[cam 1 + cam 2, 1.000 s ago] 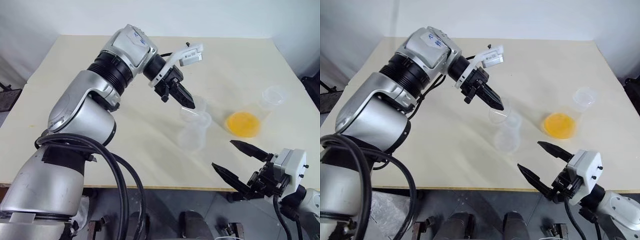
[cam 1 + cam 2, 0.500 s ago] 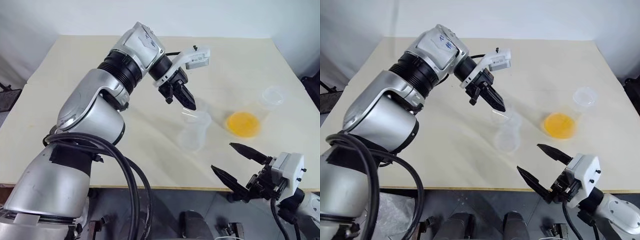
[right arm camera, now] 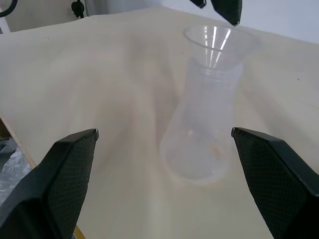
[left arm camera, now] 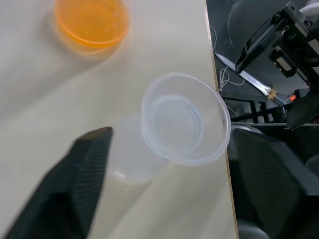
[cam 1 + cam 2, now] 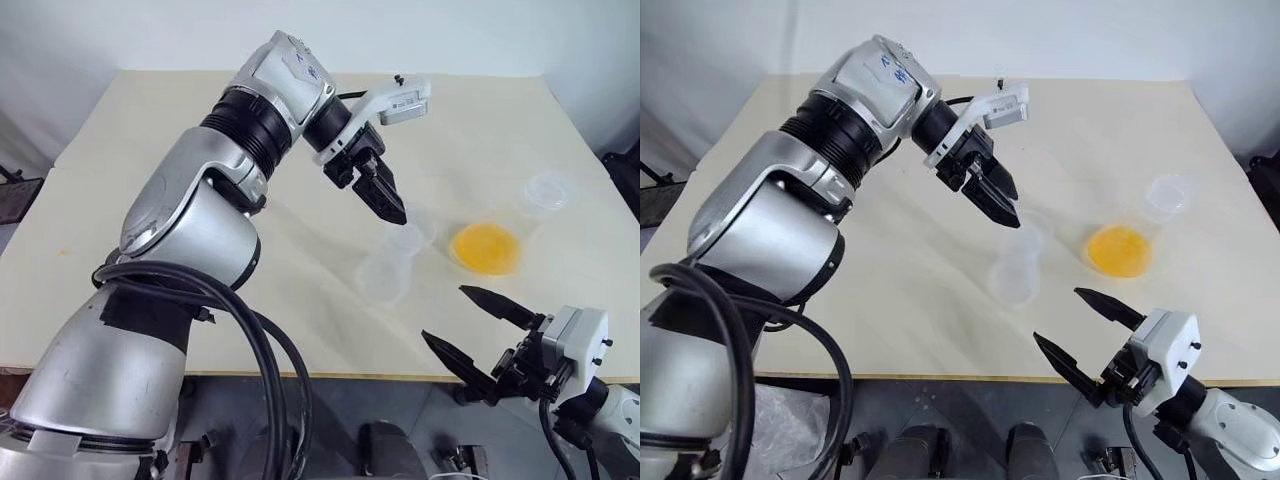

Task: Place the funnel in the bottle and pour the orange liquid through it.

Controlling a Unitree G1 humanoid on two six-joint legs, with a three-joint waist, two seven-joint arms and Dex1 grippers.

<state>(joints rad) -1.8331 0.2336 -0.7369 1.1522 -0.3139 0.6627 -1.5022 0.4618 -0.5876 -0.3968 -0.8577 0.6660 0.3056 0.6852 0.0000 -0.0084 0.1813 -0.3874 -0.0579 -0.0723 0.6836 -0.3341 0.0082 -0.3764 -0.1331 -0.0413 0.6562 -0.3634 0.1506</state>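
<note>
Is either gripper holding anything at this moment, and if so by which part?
Nothing is held. The left gripper is open above the funnel seated in the bottle; the right gripper is open.

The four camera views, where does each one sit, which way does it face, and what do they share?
Left and right eye views: on the head, looking forward and down at the table; both arms show.
Left wrist view: looks down between its open end effector fingers onto the funnel seated in the bottle.
Right wrist view: near the table edge, level, fingers apart, facing the bottle.
Shared: funnel and bottle in all; orange liquid in head and left wrist views.
</note>
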